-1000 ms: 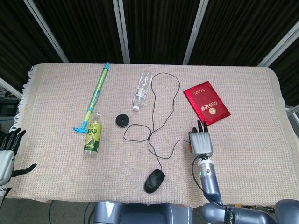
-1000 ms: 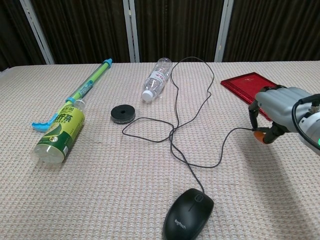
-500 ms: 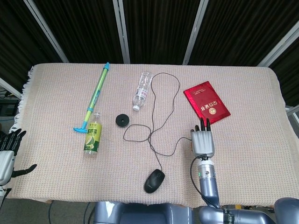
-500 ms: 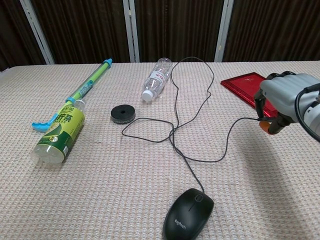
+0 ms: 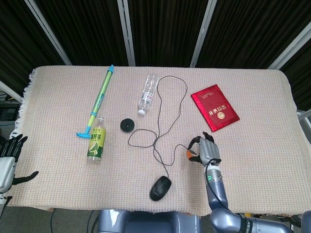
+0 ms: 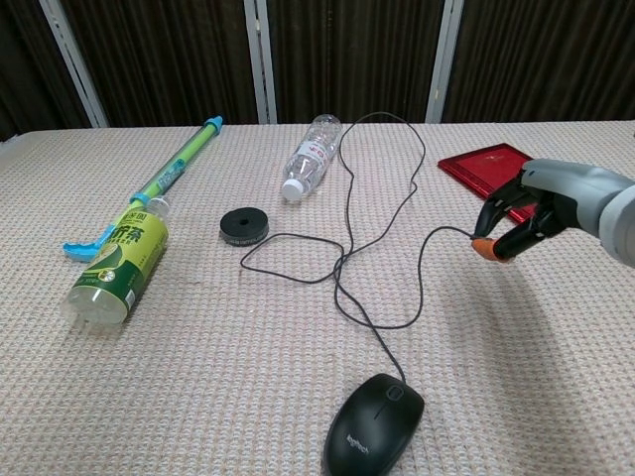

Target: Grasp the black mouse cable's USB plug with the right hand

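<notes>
While the right hand (image 6: 531, 213) hangs above the beige woven table cover (image 5: 252, 160), its fingers are curled in around the end of the thin black mouse cable (image 6: 349, 188); the cable runs straight into the fingertips (image 6: 485, 247), one of them orange-tipped, so the USB plug looks pinched there, though the plug itself is hidden by the fingers. In the chest view the cable's last stretch rises off the cloth toward the hand, which suggests the plug is lifted clear, not pressed down. Judged from this, the grasp appears made.

From the hand, the cable loops away toward 9 o'clock, then runs down to the black computer mouse (image 5: 160, 188) at about 7 o'clock from the hand, near the table's front edge. A long loop reaches up toward 11 o'clock, passing just beside the clear plastic water bottle (image 5: 147, 94).

Red hardcover booklet (image 5: 215, 107) lies at 12 o'clock from the hand, near but apart. Small black round disc (image 5: 127, 125) and green-labelled drink bottle (image 5: 97, 143) lie well off toward 9 o'clock; green-and-blue plastic tube (image 5: 99, 102) beyond, toward 10.

Left hand (image 5: 8, 158) sits off the table's left edge, fingers spread, holding nothing, presumably parked since the task calls only for the right.
</notes>
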Robot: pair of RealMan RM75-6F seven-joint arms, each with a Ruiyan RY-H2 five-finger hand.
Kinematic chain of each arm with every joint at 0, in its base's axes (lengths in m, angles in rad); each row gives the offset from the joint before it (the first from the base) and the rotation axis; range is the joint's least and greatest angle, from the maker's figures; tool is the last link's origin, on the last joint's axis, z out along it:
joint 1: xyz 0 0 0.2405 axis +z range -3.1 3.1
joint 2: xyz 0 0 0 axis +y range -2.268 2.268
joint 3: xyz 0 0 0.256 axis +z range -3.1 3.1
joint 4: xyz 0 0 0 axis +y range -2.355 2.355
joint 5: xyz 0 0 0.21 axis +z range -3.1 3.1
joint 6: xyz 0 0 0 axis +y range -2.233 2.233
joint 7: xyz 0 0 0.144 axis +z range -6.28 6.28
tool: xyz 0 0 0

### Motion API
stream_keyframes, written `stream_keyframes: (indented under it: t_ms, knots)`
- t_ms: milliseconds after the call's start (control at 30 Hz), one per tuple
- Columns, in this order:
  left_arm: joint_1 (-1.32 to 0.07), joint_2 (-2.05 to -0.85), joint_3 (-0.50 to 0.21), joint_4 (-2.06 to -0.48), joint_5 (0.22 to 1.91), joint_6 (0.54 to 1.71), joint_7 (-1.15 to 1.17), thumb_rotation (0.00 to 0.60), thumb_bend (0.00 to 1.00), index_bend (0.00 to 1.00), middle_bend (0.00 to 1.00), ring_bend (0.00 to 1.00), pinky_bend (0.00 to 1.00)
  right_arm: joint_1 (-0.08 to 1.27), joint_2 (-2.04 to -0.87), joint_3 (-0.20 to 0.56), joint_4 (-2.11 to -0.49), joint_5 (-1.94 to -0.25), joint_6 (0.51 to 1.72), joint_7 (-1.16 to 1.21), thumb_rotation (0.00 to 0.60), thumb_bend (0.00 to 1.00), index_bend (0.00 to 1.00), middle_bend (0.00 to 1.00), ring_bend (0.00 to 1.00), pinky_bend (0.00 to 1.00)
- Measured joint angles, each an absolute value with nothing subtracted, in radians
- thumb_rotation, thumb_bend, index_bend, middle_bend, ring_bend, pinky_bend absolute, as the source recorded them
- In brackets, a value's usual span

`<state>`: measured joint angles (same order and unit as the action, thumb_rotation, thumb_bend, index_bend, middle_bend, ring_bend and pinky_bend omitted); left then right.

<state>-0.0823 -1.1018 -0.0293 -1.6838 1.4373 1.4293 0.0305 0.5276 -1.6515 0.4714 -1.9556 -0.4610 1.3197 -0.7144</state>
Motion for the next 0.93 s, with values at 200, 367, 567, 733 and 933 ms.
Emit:
stream_keyframes:
  t_ms: [200,367,567,733,933]
  knots:
    - [-0.083,-1.102,-0.029,-1.685,1.435,1.428,0.032,0.600,0.06,0.02,0.00,0.00,0.00,0.558,-1.589,0.594,-2.024,-0.162,1.302,-0.687,0.600,0.43,0.61,0.32,0.00,0.00]
    - [-0.083,-1.103,-0.029,-1.684,1.435,1.427,0.033,0.600,0.06,0.02,0.00,0.00,0.00,0.640,-1.527,0.677,-2.046,0.105,1.338,-0.731,0.600,0.43,0.62,0.32,0.00,0.00]
    - [-0.084,-1.104,-0.029,-1.685,1.431,1.423,0.035,0.600,0.06,0.02,0.00,0.00,0.00,0.787,-1.468,0.749,-2.036,0.323,1.426,-0.834,0.600,0.43,0.62,0.33,0.00,0.00]
    - [-0.085,-1.105,-0.031,-1.687,1.426,1.420,0.034,0.600,0.06,0.02,0.00,0.00,0.00,0.890,-1.451,0.777,-2.008,0.382,1.503,-0.893,0.600,0.43,0.62,0.33,0.00,0.00]
    - [-0.087,-1.103,-0.030,-1.686,1.429,1.416,0.026,0.600,0.06,0.02,0.00,0.00,0.00,0.959,-1.446,0.793,-1.996,0.428,1.563,-0.924,0.600,0.43,0.63,0.33,0.00,0.00]
